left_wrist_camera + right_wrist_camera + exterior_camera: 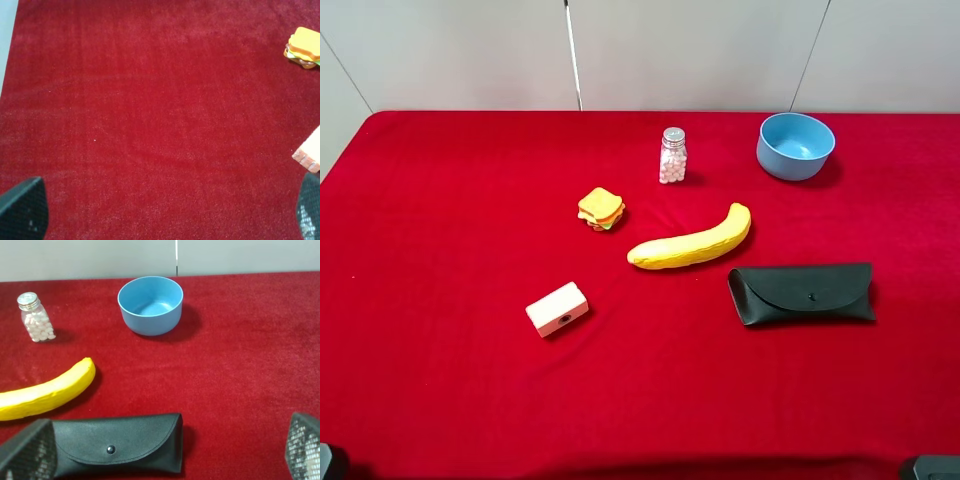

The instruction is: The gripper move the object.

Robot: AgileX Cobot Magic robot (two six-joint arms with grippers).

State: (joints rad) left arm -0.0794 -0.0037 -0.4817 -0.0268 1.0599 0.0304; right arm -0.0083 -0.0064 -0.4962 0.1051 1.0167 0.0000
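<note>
Jaws on both arms stood wide apart and held nothing: the left gripper [170, 212] showed only two dark fingertips [22, 207] at the edges of its wrist view, and the right gripper [167, 452] likewise, its mesh-patterned fingers [27, 450] spread above the black glasses case [117, 442].

On the red tablecloth [440, 220], the object [557, 308] lay flat and alone, at about seven o'clock from the toy sandwich [601, 208] and eight o'clock from the banana [690, 241], well apart from both. It sat nearer the left arm, whose wrist view caught only one corner of it [310, 152].

The block looked small, light and stiff, probably foam or wood, with flat faces that should not slip. Closing across its two long sides, near the middle, seemed the surest hold; the hole face needed no special care.
</note>
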